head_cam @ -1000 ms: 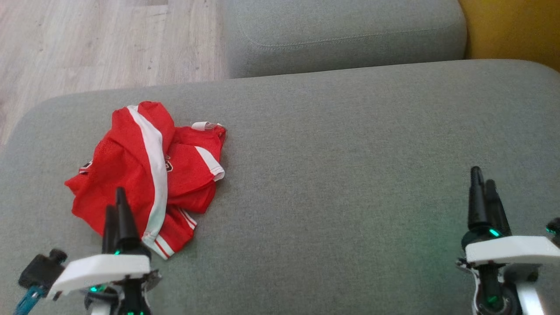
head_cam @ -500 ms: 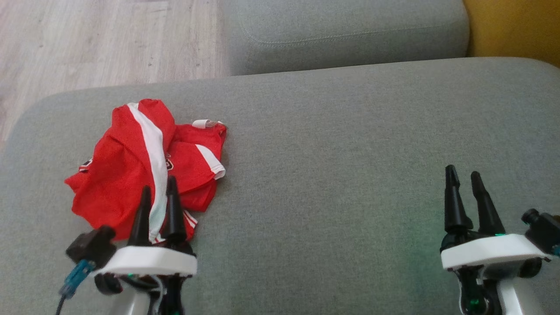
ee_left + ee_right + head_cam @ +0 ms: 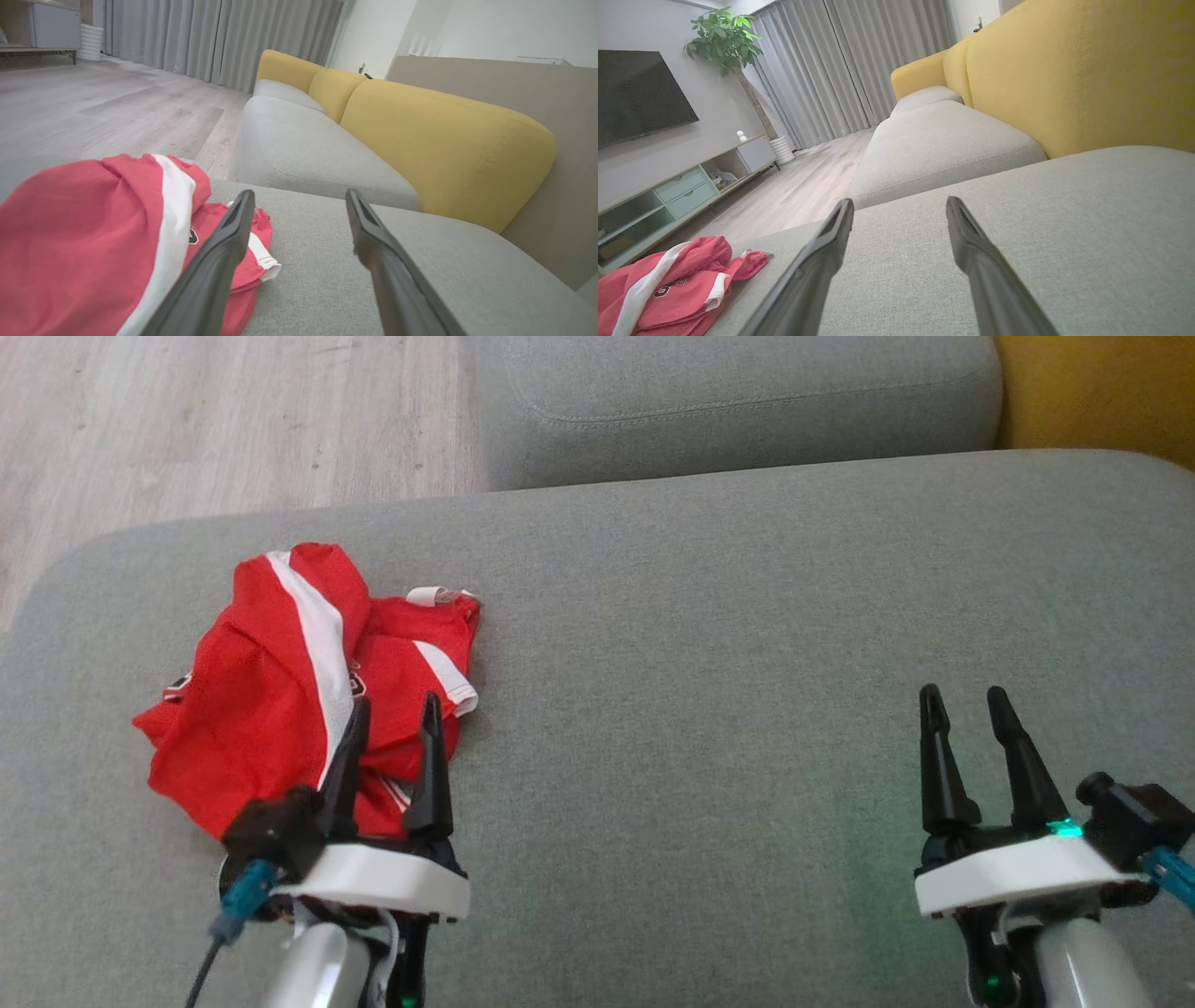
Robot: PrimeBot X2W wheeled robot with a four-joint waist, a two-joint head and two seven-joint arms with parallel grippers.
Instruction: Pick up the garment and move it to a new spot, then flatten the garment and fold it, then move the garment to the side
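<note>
A crumpled red garment [image 3: 280, 691] with white stripes lies on the left part of the grey sofa seat [image 3: 709, 644]. My left gripper [image 3: 394, 711] stands open at the garment's near right edge, its fingers over the red cloth with nothing between them. From the left wrist the garment [image 3: 88, 242] bulks at the lower left, beside the left finger. My right gripper [image 3: 962, 705] is open over bare cushion at the lower right, far from the cloth. The right wrist view has the garment [image 3: 668, 289] at its lower left corner.
A second grey seat cushion [image 3: 738, 401] lies beyond, with yellow backrests [image 3: 444, 144] along the right side. Wooden floor [image 3: 215, 420] runs past the sofa's left edge. A TV cabinet [image 3: 682, 186] and a potted plant [image 3: 724, 42] stand across the room.
My left gripper has moved right and forward along the garment's near edge and turned so both fingers show apart. My right gripper has shifted left and turned likewise. The garment lies as before.
</note>
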